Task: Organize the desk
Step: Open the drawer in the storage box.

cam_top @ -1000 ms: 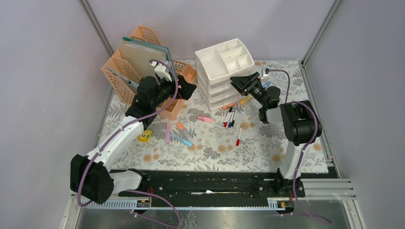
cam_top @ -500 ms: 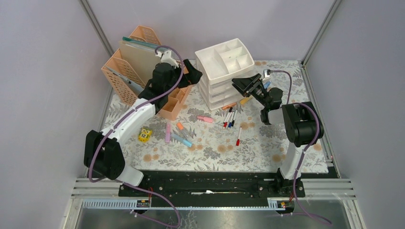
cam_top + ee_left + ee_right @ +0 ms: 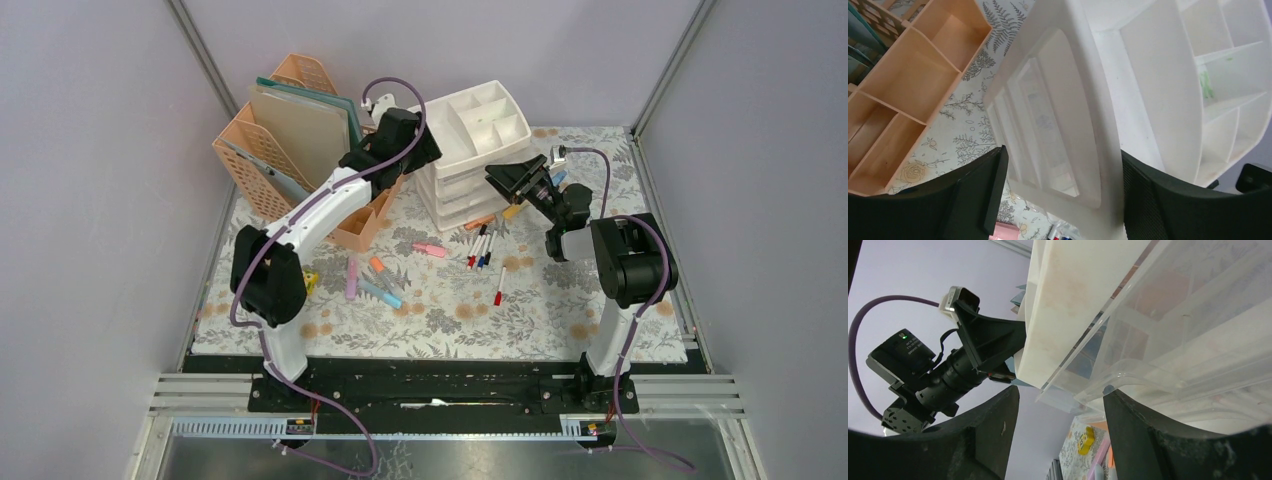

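Movement first — the left hand (image 3: 1060,165) has swung off the peach rack (image 3: 290,130) and now straddles the left top corner of the white drawer unit (image 3: 470,130), fingers spread, nothing clamped. The right hand (image 3: 1060,395) stays at the unit's right side, released, with a drawer lip between its fingers. The unit's top edge probably gets gripped next. Pens (image 3: 483,245) lie loose on the counter (image 3: 560,300) stretching before both arms. Rack and unit crowd its far edge — free room lies near right.

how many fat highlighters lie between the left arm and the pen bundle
4 on the desk: pink highlighter nearest the pens; orange, lilac and blue nearer the left arm; more may be hidden.
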You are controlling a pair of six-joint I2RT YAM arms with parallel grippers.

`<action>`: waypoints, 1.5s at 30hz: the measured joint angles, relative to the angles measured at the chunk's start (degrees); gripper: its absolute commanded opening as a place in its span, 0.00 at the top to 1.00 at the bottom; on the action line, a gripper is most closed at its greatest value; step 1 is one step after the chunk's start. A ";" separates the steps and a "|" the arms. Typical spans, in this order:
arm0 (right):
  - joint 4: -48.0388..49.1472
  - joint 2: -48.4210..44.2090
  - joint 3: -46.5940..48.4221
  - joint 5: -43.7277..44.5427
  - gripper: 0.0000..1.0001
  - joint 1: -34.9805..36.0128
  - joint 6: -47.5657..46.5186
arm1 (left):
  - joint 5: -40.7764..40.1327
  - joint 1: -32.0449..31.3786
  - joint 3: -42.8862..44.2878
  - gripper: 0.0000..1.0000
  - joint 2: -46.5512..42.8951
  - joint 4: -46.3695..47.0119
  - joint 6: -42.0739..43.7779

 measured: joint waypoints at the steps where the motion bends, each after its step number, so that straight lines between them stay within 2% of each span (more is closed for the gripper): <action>1: -0.04 0.00 0.00 -0.26 0.32 0.02 0.13 | -0.39 -0.07 1.01 0.28 0.87 -1.05 -0.63; 5: -0.04 0.00 0.00 -1.05 0.32 0.02 0.24 | -2.32 -0.81 3.91 0.42 2.27 -4.26 -2.29; 9: -0.04 -0.09 0.00 -1.46 0.32 0.02 0.33 | -3.69 -1.42 8.11 0.66 4.22 -7.10 -3.50; 16: -0.92 -2.05 -0.48 -2.54 0.33 0.02 0.57 | -6.71 -2.16 10.99 0.85 5.42 -10.19 -5.35; 27: -1.07 -7.28 -2.82 -2.25 0.33 -0.61 0.57 | -10.86 -2.78 14.93 0.97 8.33 -12.44 -8.85; 45: -1.25 -8.37 -6.84 -2.27 0.32 -3.08 0.46 | -18.08 -4.81 27.28 1.00 17.68 -14.93 -7.06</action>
